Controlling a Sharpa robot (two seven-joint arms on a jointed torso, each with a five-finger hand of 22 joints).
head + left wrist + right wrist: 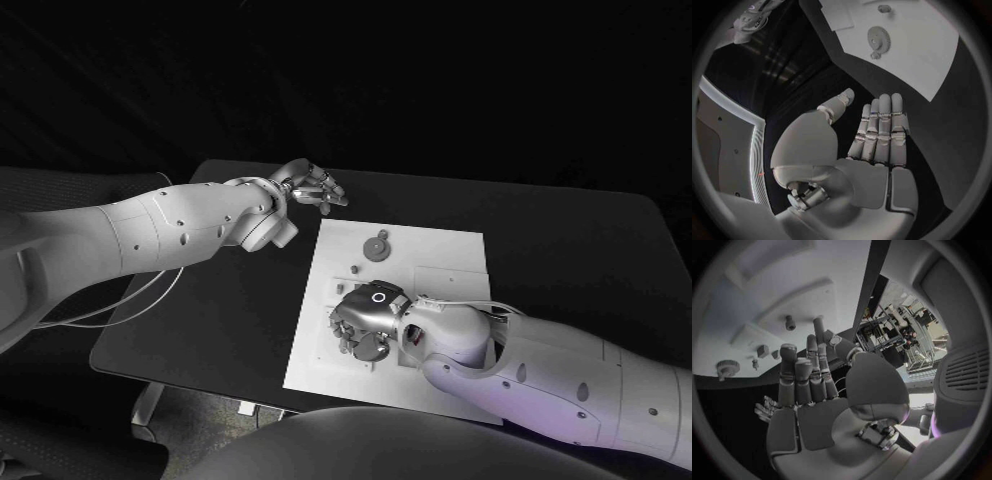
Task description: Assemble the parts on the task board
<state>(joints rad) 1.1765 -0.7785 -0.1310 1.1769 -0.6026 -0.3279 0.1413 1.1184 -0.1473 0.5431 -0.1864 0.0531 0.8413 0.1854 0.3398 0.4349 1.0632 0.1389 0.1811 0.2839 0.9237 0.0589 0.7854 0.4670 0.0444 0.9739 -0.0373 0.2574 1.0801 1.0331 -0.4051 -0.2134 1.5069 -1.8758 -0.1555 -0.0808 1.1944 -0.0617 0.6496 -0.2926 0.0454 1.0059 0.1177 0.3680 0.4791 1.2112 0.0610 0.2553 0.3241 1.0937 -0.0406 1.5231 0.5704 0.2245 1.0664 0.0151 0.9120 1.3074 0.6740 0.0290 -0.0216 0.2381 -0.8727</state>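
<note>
I read no writing or labels anywhere. The flat white task board lies mid-way on the black tabletop. A small grey toothed gear part rests at the board's 11 o'clock. My right hand hovers low at its 7 o'clock, fingers extended together, holding a small grey peg. My left hand hangs off the board at 10 o'clock, fingers straight, side by side, empty.

1. A robotics lab or test cell is indicated, not a home or shop.
2. A black table is set against dark surroundings, with a white task board laid on it as a test fixture.
3. Metal racks or frames loaded with equipment are seen in the right wrist view, under bright room lighting.
4. Loose cables are seen hanging at the table edge.
</note>
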